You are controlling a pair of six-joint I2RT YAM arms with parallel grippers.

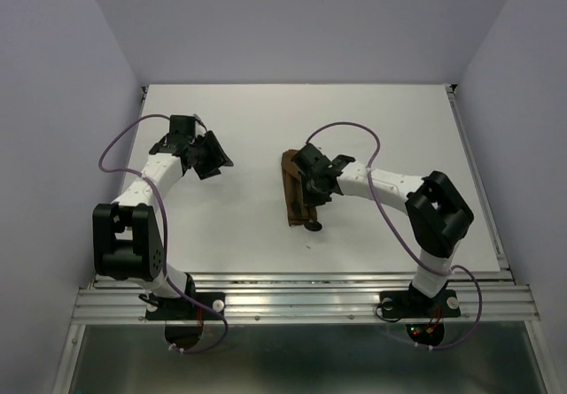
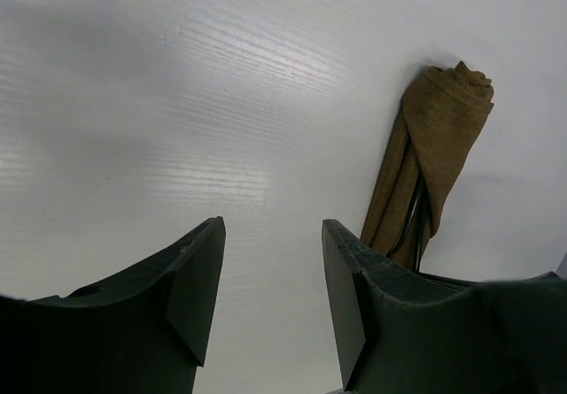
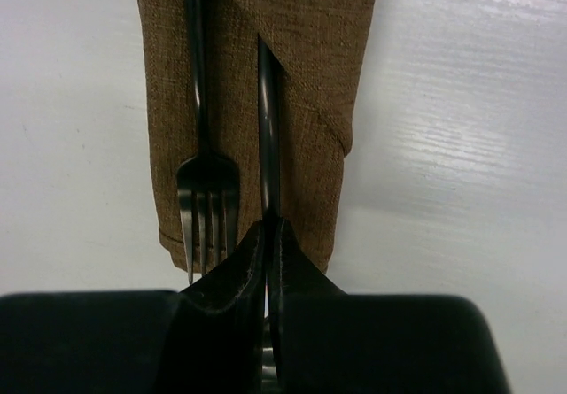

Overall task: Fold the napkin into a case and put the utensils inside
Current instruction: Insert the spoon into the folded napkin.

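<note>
**Ana:** Where is the napkin, and what shape is it in?

**Ben:** It is folded into a narrow dark brown cloth case (image 1: 289, 190). The case lies lengthwise, near to far, on the white bench (image 1: 381, 111), a little right of centre.

**Ana:** What's the count?

**Ben:** One case and two utensils. The first is a dark metal fork (image 3: 205, 190), with its handle tucked under the diagonal fold and its tines lying over the hem. Just beside it is a slender dark metal second utensil (image 3: 268, 119), whose head is hidden behind the fingers.

**Ana:** And the end effectors?

**Ben:** There are two. The right end effector (image 3: 268, 235) is pinched tight on the second utensil's shaft, just outside the fold. The left end effector (image 2: 273, 279) hangs over the bench with its jaws wide and nothing between them, well to the left of the case.

**Ana:** How will these things handle?

**Ben:** The utensils look stiff, thin and probably slick. A pinch across the shaft close to the head should steer one well, though it could swivel between the pads. The cloth is soft and limp, so I'd expect it to slide or open if the metal drags on it. If it needs steadying, press down on the flat folded body, not the loose flap.
</note>
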